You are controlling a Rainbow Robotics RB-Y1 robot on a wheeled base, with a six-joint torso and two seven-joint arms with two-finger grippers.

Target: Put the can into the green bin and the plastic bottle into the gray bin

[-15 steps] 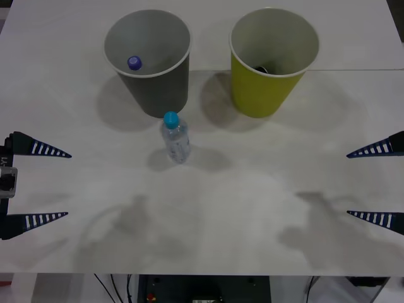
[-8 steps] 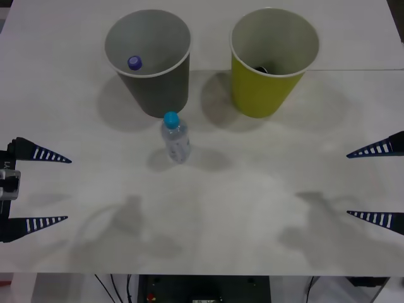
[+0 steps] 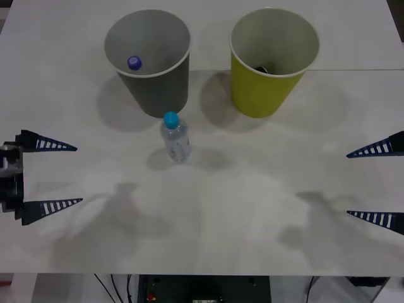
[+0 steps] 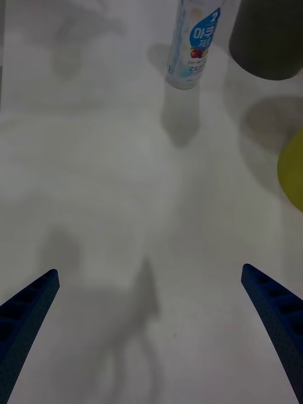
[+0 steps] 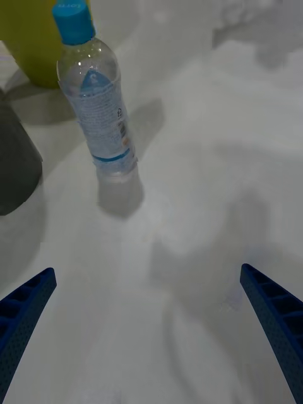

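bottle (image 3: 175, 139) stands upright just in front of the gray bin (image 3: 151, 60). left gripper (image 3: 49, 175), fingers spread, is still well away from it; right gripper (image 3: 374, 184) waits spread too.

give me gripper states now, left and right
Left gripper: open, holding nothing, at the table's left edge.
Right gripper: open, holding nothing, at the table's right edge.

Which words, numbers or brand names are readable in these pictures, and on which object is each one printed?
"2" and Korean "아쿠", "제로": on the plastic bottle label, right wrist view; the rest is cut off or too small to read.
Small print on the plastic bottle's label in the left wrist view: too small to read.
The gray bin and the green bin: no text.
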